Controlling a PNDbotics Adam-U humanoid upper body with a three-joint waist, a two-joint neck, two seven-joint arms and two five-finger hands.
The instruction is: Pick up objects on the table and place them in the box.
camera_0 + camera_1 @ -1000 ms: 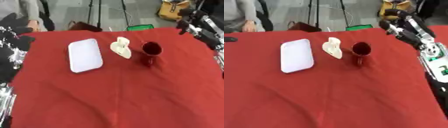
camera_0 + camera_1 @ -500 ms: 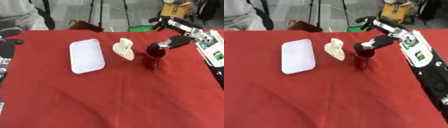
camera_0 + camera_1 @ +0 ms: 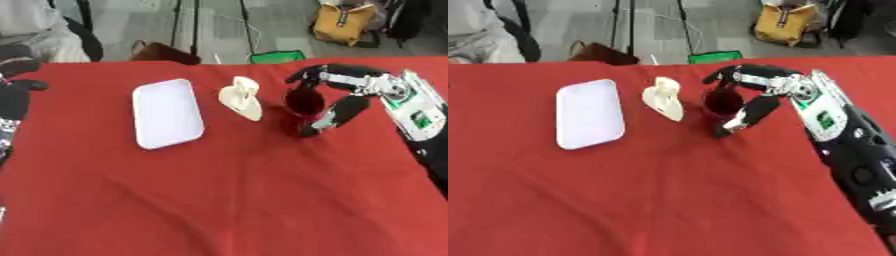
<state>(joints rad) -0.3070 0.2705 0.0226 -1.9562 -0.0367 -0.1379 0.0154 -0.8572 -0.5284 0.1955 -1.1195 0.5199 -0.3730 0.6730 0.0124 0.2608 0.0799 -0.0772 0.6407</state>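
We note the right hand (image 3: 756, 95) spread wide around the dark red cup (image 3: 722, 107), fingers behind and thumb in front, not yet closed, seemingly set for a side grasp; cup stands just beside the cream object (image 3: 241, 97), white tray (image 3: 166, 113) farther left.

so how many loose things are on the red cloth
3: a white tray on the left, a cream object in the middle, and a dark red cup on the right, inside the right robot hand.

The right hand (image 3: 756, 95) reaches in from the right, fingers curved (left hand (image 3: 16, 75) at the edge).
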